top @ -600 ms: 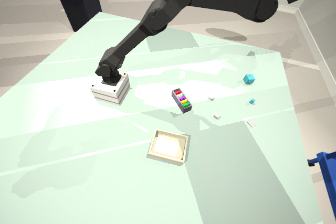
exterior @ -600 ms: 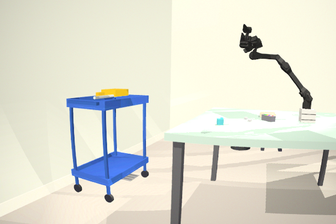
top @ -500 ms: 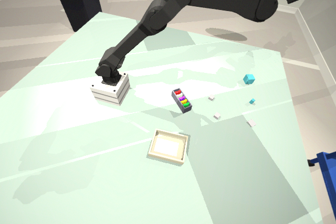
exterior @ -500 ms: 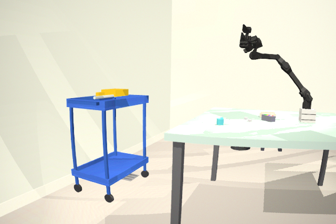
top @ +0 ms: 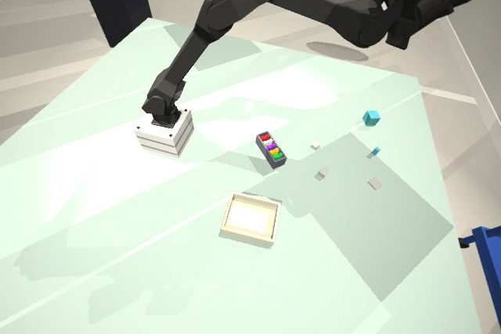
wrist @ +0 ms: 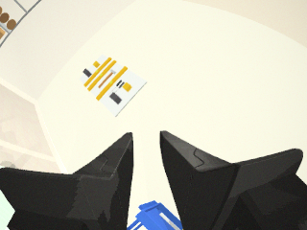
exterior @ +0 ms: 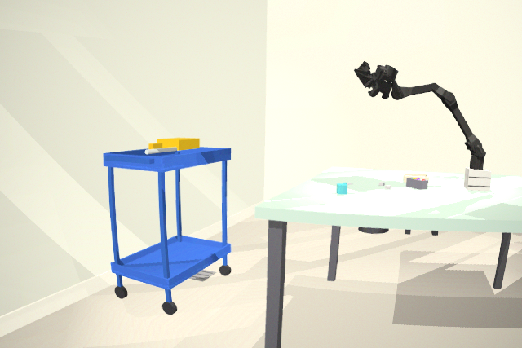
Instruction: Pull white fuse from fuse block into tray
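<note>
The dark fuse block [top: 277, 163] [exterior: 417, 184] stands mid-table. The white fuse [top: 268, 142] sits in it between the red fuse [top: 264, 137] and the purple fuse [top: 271, 146], with the yellow fuse [top: 275, 151] and green fuse [top: 277, 156] beyond. The cream tray [top: 247, 238] is empty and lies nearer the camera in the top view. My gripper [wrist: 146, 138] is high above the table, far from block and tray, with a narrow gap between its fingertips and nothing in it. The wrist view faces the wall.
A cyan cube [top: 371, 118] [exterior: 342, 188], a small cyan piece [top: 376, 150], two pale blocks [top: 315, 145] [top: 323, 172] and a flat tile [top: 375, 183] lie right of the block. The arm's white base box [top: 160, 146] [exterior: 477, 179] stands left of it. A blue trolley [exterior: 168, 163] stands beside the table.
</note>
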